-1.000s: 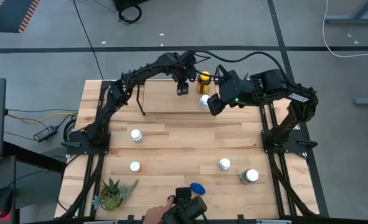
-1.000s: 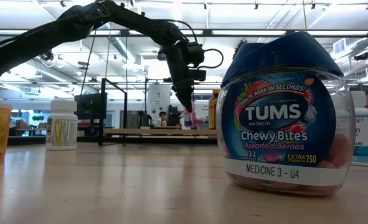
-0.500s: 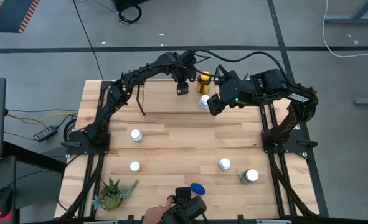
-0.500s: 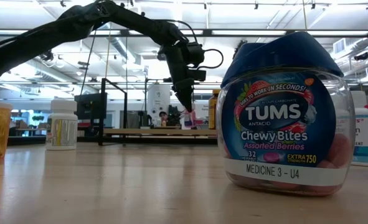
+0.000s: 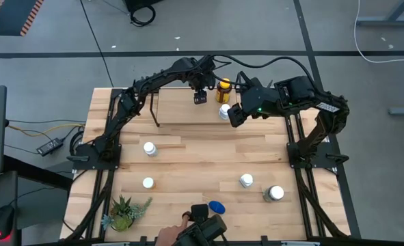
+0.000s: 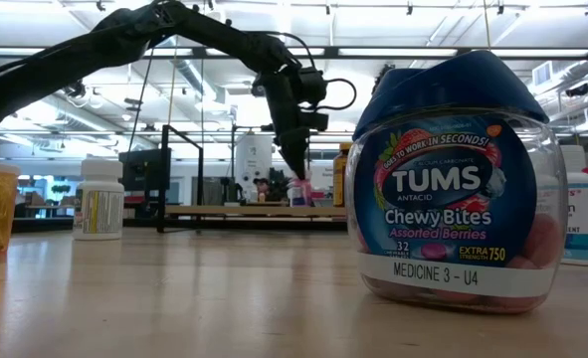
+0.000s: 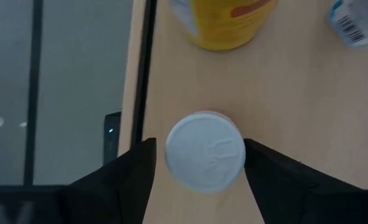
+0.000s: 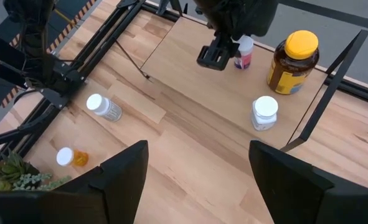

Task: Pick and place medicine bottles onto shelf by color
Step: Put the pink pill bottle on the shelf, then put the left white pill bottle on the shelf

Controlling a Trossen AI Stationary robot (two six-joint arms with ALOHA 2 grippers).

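Observation:
My left gripper point(image 7: 198, 143) is open above the shelf point(image 5: 181, 109), one finger on each side of a small bottle's white cap point(image 7: 205, 158). That pink-labelled bottle point(image 8: 245, 51) stands upright on the plank, just below the fingertips in the low view point(image 6: 299, 192). A yellow-capped amber bottle point(image 5: 223, 89) and a white bottle point(image 5: 224, 111) stand on the plank to its right. My right gripper point(image 8: 199, 186) is open and empty, and it hovers by the shelf's right end point(image 5: 236, 116).
Loose bottles stand on the table: two white-capped ones at the left point(image 5: 149, 148) point(image 5: 147, 182), one white point(image 5: 246, 180), one greyish point(image 5: 275, 193) and a blue-capped one point(image 6: 453, 179) near the front edge. A potted plant point(image 5: 123, 213) sits at the near left corner. A person's hand point(image 5: 169, 236) shows at the near edge.

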